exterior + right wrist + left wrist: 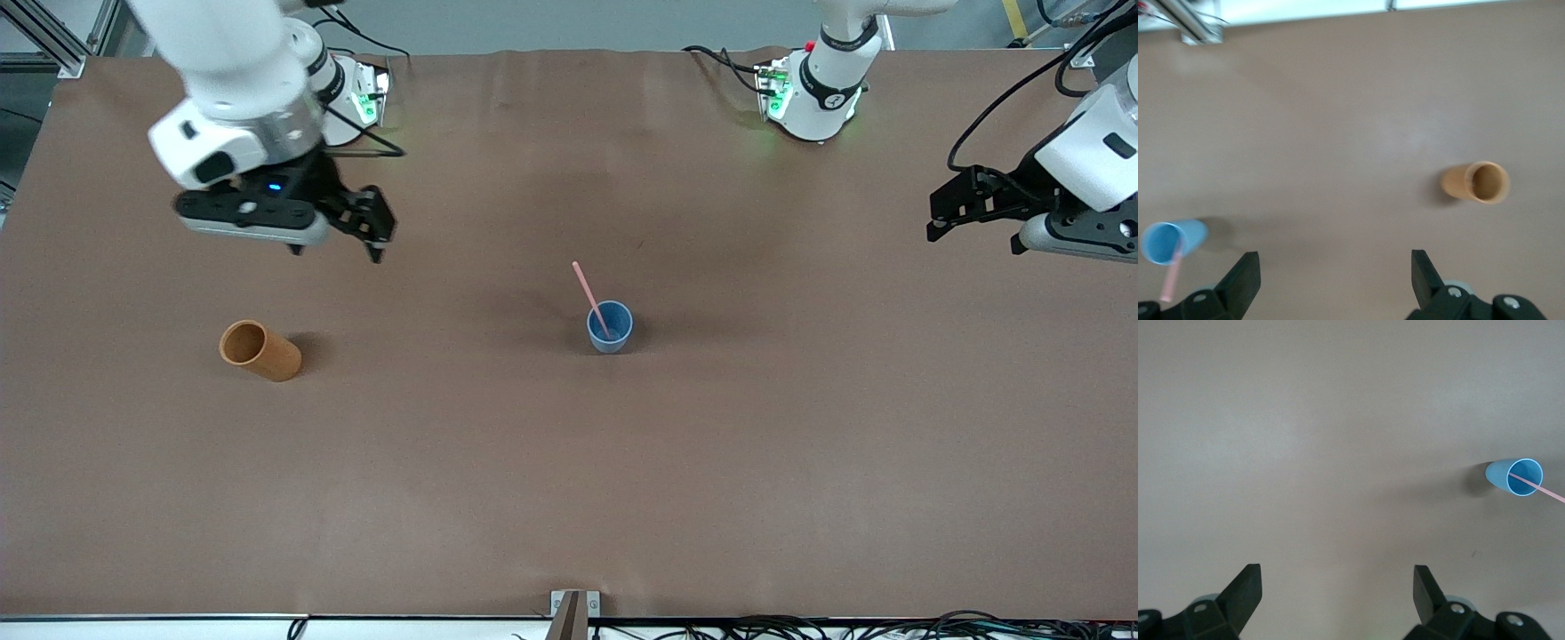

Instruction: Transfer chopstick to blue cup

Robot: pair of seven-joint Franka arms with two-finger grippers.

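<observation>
A: In the front view, where is the chopstick [590, 298]?

B: In the blue cup [610, 326], leaning on its rim, upper end tilted toward the robots' bases. The cup stands upright mid-table [800, 444]. The orange cup [260, 350] stands toward the right arm's end of the table from the blue cup, well apart from it.

A: And the tools?

B: The right tool [369, 233] hangs over bare table, off toward the right arm's end from the blue cup, fingers spread and empty. The left tool [947, 213] waits toward the left arm's end from the blue cup, also spread and empty.

A: Left wrist view?

B: Its fingers [1245, 587] are wide apart with nothing between; the blue cup [1515, 477] shows with the chopstick [1538, 488] sticking out past the rim.

A: Right wrist view?

B: Same wide empty fingers [1241, 277], the blue cup [1168, 241] and the orange cup [1477, 183] well apart.

A: What could go wrong?

B: I judge the transfer done. The stick leans far out of a light cup, so a passing arm could clip it and tip the cup
</observation>
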